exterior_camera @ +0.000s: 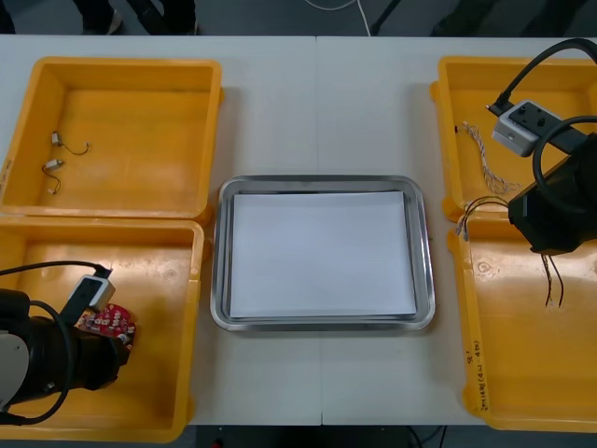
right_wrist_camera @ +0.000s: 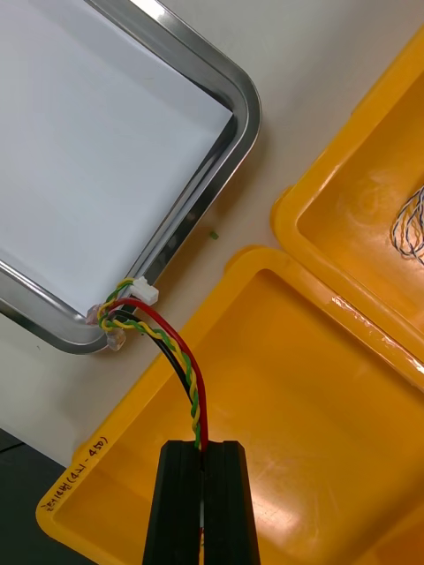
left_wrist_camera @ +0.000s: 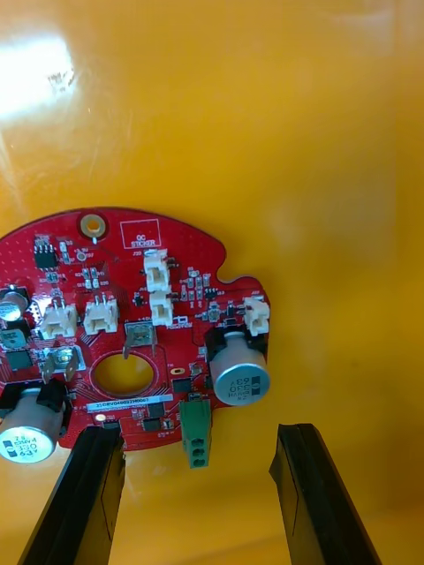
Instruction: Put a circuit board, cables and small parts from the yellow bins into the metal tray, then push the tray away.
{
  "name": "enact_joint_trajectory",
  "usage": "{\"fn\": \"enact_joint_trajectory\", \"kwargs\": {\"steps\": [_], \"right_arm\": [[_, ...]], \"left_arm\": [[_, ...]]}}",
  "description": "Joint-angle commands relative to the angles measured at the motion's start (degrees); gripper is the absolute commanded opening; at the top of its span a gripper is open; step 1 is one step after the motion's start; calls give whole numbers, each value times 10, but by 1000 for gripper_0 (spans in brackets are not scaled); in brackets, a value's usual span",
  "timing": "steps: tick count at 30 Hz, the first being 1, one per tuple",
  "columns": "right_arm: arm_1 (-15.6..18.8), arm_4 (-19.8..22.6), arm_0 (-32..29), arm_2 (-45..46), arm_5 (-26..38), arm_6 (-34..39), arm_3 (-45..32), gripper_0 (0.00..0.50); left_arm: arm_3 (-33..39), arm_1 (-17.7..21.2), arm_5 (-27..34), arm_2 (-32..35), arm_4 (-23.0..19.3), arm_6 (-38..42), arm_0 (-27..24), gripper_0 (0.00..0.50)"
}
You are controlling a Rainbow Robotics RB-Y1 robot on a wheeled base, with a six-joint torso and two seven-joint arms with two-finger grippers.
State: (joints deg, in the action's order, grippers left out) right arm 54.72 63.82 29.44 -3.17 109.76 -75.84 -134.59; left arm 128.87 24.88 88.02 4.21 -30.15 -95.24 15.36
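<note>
At 8 o'clock from metal tray (exterior_camera: pixel 216 280), in near-left yellow bin (exterior_camera: pixel 168 373): left gripper (left_wrist_camera: pixel 199 433) spread open at the edge of red circuit board (left_wrist_camera: pixel 132 335), which lies flat. Board likely light and rigid, with fragile parts on top; pinch its bare rim. At 3 o'clock, right gripper (right_wrist_camera: pixel 205 446) clenched on limp red and yellow cable (right_wrist_camera: pixel 181 353), free end dangling.

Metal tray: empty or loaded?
Empty: the shiny metal tray shows a bare white inside; the red and yellow cable hangs in the right gripper.
</note>
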Motion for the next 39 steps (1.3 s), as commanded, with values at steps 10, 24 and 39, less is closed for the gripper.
{"fn": "enact_joint_trajectory", "kwargs": {"steps": [10,24,39], "right_arm": [[-4,-2,19,-7,2,7,-15,0],[-4,0,19,-7,2,7,-14,0],[-4,0,19,-7,2,6,-15,0]], "left_arm": [[-20,-9,-24,-17,11,-47,14,500],[-20,-9,-29,-26,22,-50,14,398],[-20,-9,-29,-27,27,-54,14,0]]}}
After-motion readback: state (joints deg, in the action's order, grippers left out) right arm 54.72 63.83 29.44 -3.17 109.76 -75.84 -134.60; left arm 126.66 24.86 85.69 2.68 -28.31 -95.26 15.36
